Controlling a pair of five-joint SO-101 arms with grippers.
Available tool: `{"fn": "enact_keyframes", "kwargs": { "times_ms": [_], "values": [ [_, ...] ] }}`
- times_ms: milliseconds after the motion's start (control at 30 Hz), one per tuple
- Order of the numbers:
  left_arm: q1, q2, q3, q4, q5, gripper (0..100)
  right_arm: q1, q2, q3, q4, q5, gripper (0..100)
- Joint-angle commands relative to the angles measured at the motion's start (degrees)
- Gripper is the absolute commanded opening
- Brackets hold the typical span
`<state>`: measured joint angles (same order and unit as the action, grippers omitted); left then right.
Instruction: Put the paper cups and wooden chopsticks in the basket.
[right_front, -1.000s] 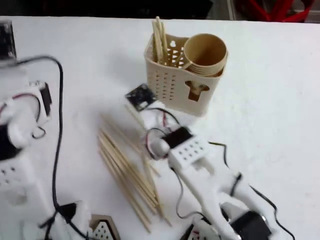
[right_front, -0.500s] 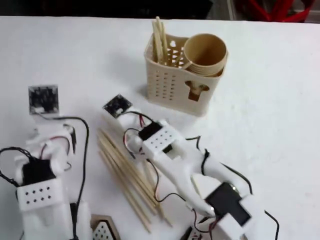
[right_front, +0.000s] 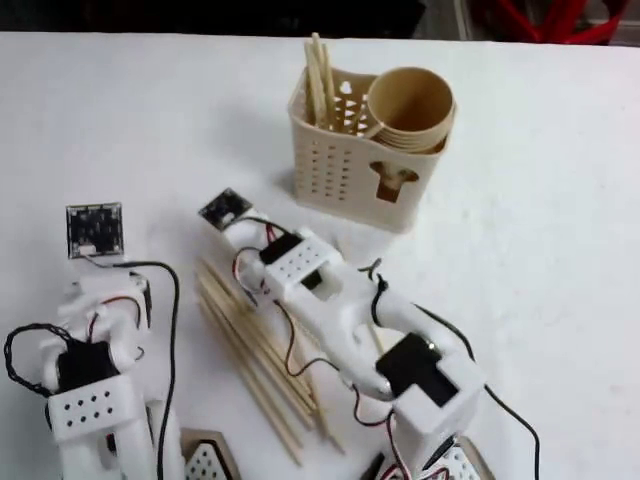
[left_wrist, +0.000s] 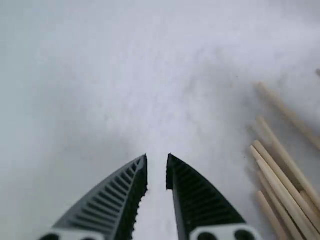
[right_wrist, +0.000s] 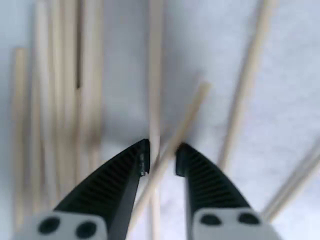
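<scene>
The beige basket (right_front: 345, 165) stands at the back, holding stacked paper cups (right_front: 410, 100) and a few upright chopsticks (right_front: 320, 75). Several loose wooden chopsticks (right_front: 255, 350) lie spread on the white table in front of it. My right arm (right_front: 330, 300) stretches over this pile. My right gripper (right_wrist: 162, 157) is slightly open low over the sticks, and one slanted chopstick (right_wrist: 187, 117) runs between its fingers. My left gripper (left_wrist: 156, 172) hangs over bare table with a narrow gap and nothing in it. The pile's ends (left_wrist: 280, 175) lie just beside it.
The left arm (right_front: 90, 380) sits at the front left with a black cable (right_front: 170, 330) looping beside it. Open white table stretches to the right of the basket and along the back left.
The right arm has swung left from in front of the basket onto the chopstick pile. The left arm has come in from the left edge and settled at the front left.
</scene>
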<state>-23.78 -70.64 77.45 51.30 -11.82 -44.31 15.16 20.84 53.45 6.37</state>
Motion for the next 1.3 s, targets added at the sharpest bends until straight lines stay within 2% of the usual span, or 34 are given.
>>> {"fn": "enact_keyframes", "kwargs": {
  "times_ms": [0, 233, 500, 767, 1033, 1267],
  "values": [
    [-0.6, -1.3, -0.3, -1.4, -0.3, 8, -1.0, 2.3, -4.9, 2.3, 0.6, 2.8],
    [-0.5, -1.3, 0.1, -1.4, -0.2, 8, -0.8, 3.2, -7.5, 5.6, 0.6, 1.9],
    [-0.3, -1.3, 1.8, -4.1, -0.2, 8, -0.6, -8.7, -7.6, 8.0, 0.5, 1.8],
    [-0.3, -1.3, 2.0, -4.2, -0.1, 8, 3.7, -20.5, -8.2, 7.5, 0.0, 1.8],
    [-0.3, -1.3, 2.0, -4.3, -0.1, 8, 8.4, -30.2, -20.9, 7.4, -4.6, 1.8],
    [-0.3, -1.3, 2.0, -4.3, -0.3, 8, 10.7, -30.3, -37.4, 6.6, -4.6, 1.8]
  ]
}}
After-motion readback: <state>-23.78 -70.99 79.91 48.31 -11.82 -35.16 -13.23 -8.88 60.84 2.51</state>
